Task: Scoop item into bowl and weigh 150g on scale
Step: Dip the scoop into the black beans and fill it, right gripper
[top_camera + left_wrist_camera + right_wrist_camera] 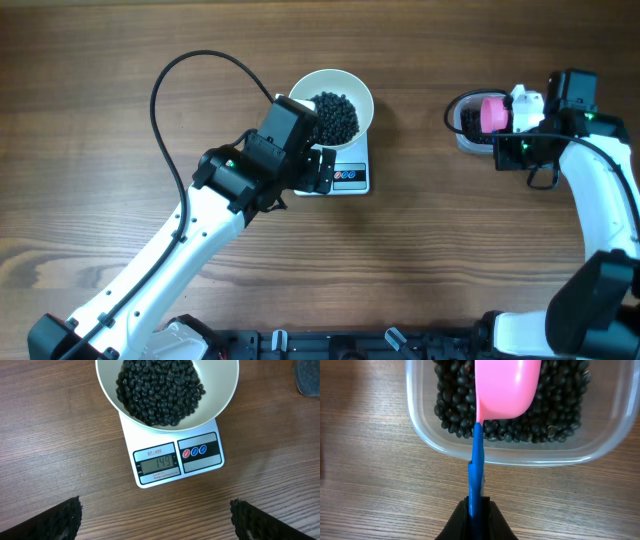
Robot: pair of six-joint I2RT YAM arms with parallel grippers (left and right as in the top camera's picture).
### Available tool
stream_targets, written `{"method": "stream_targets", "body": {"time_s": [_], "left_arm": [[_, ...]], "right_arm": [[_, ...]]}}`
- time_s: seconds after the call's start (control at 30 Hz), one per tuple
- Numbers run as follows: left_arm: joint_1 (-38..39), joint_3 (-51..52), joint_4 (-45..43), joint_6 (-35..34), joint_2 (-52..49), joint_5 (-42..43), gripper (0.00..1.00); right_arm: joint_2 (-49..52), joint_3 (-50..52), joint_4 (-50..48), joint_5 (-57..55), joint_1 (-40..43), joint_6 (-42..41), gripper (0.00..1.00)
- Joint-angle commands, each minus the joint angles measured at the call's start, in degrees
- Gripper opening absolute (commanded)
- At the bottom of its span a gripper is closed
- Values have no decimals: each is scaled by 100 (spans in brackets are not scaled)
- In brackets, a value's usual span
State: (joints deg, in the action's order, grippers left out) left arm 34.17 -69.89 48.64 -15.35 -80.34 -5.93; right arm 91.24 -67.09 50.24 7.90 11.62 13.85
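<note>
left wrist view shows you the beans (160, 390) — small, glossy, black — heaped in the white bowl (222, 397) sitting on the scale (177, 462). your left gripper (157, 520) hangs wide open, empty; your right gripper (476, 505) pinches the blue handle of the pink scoop (507, 385) over the tub (520, 455).

White arms (165, 260) carry black joints (232, 178) and looping black cables (153, 100).

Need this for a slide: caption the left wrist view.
White bowl of black beans on the scale, display reading 149, framed by the open left pincer.
</note>
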Motion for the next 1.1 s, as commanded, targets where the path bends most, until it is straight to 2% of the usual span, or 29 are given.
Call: {"method": "stream_targets", "body": {"time_s": [0.0,0.13,0.57,0.73,1.07], "left_arm": [[22,35,0,-50,83,50,100],[22,35,0,-50,83,50,100],[22,35,0,-50,83,50,100],[22,35,0,-50,83,50,100],[22,35,0,-50,83,48,100]], "right_arm": [[284,28,15,420,-2,107,4],[310,28,59,940,-17,118,4],[-192,24,120,857,-11,118,4],[-254,24,195,1427,-13,273,4],[-254,26,192,1408,90,260,4]]}}
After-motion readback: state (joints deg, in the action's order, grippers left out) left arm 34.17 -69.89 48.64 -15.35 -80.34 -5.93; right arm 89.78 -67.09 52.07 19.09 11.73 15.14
